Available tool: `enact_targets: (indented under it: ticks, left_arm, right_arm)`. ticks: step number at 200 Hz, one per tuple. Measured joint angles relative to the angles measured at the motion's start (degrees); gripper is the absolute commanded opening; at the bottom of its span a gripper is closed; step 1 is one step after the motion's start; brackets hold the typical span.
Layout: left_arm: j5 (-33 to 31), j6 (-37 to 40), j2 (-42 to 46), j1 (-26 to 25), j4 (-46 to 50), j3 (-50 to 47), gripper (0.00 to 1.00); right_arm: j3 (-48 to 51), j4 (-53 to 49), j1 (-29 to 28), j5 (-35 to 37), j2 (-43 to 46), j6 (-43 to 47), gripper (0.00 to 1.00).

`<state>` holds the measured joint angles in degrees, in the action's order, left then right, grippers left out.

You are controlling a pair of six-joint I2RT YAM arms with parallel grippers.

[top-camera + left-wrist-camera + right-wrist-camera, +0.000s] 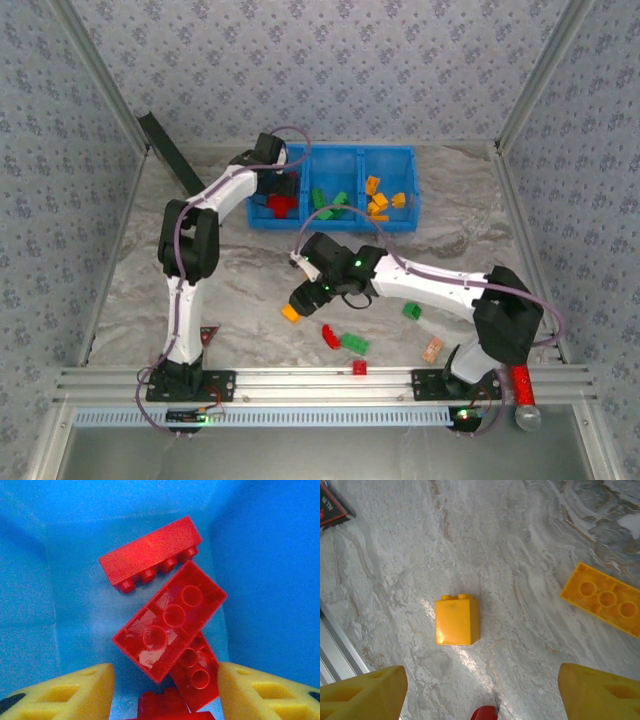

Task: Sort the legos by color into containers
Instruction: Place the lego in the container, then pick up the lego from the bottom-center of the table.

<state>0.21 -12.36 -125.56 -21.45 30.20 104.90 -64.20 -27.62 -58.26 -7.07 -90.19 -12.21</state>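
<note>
My left gripper (165,674) has its jaws partly apart and holds nothing. The yellow fingertips (75,692) stand either side of a heap of red bricks (170,622) lying directly beneath the gap; the uppermost brick lies tilted, studs down. Whether the lowest brick (197,676) touches the right-hand pad cannot be told. Around the heap rise the walls of the blue tray (260,580), so these jaws hang inside its end compartment. The next compartment along holds green bricks (330,200), and the one furthest from these jaws holds orange-yellow bricks (380,200). My right gripper (480,680) has its jaws wide apart and empty above the marble table (520,540). Just ahead of the gap, slightly to its left, an orange-yellow brick (457,621) lies with its studs pointing away. Ahead and to the right lies a flat orange-yellow brick (602,600), studs down. A red piece (484,713) shows at the near edge between the fingers. Far ahead on the left is the corner of a red-and-black sign (331,510). Behind these jaws, towards the bases, lie a loose red brick (330,336), a loose green brick (354,343) and a tan block (432,350).
</note>
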Motion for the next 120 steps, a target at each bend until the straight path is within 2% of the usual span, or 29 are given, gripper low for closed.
enact_targets:
  ticks: [42, 120]
  left_arm:
    - [0.42, 0.59, 7.02, 0.09, 0.04, -0.02, 0.62]
    - [0.42, 1.44, 15.80, 0.09, 1.57, 1.62, 0.64]
  right_arm:
    - [-2.51, 1.29, -1.95, -1.14, -5.22, 4.17, 0.82]
    - [-8.44, 1.49, -5.88, -1.29, -14.71, 5.88, 0.82]
